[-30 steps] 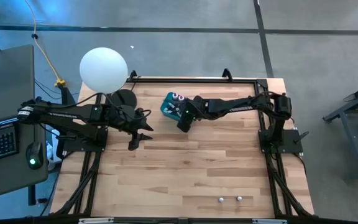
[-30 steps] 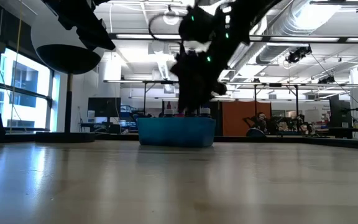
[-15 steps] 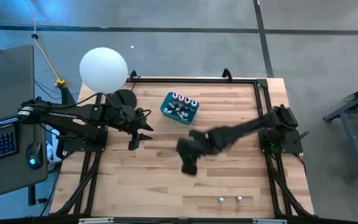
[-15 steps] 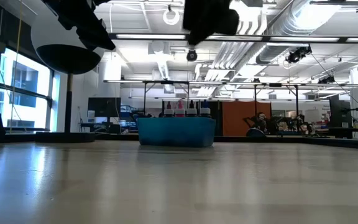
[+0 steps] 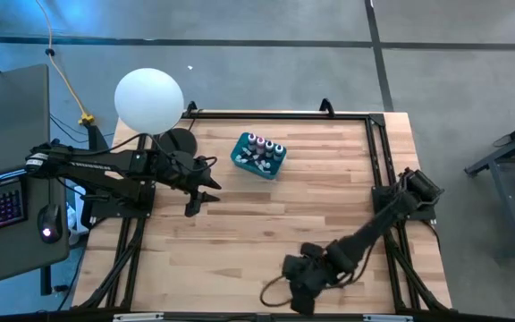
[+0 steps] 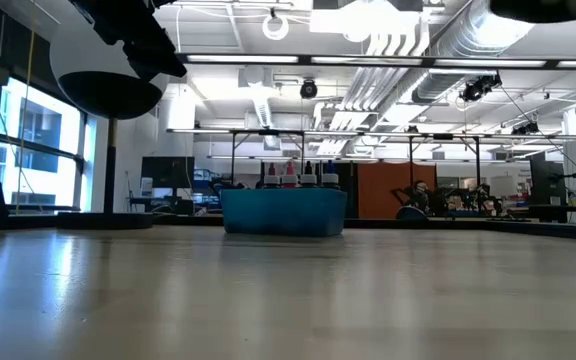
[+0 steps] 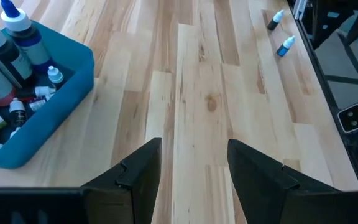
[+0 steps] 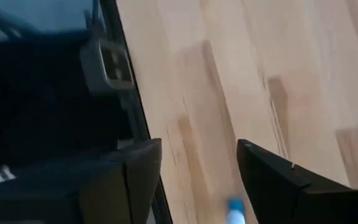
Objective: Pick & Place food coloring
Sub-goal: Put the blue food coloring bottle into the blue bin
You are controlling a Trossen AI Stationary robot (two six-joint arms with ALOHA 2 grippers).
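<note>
Right gripper (image 5: 299, 298) hangs low over the near edge of the wooden table (image 5: 240, 224), a little right of centre, its two dark fingers (image 8: 266, 186) spread apart with nothing between them. Just right of it along that near edge lie two loose food coloring bottles (image 5: 331, 286), small, white-capped and close together; a blue-and-white bottle tip (image 8: 235, 211) shows beside the fingers in the right wrist view. Taking one of these looks like the step in hand. To do it well, the fingers should straddle a single bottle across its narrow body, clear of its neighbour, and come down squarely so it does not roll off the edge.

Far across the table, near the far centre, sits the teal tub (image 5: 258, 155) packed with more bottles. Left gripper (image 5: 202, 199) waits at the table's left side, fingers also spread and empty. A big white ball (image 5: 148, 98) sits beyond the far-left corner. Nothing lies between the right gripper and the loose bottles
</note>
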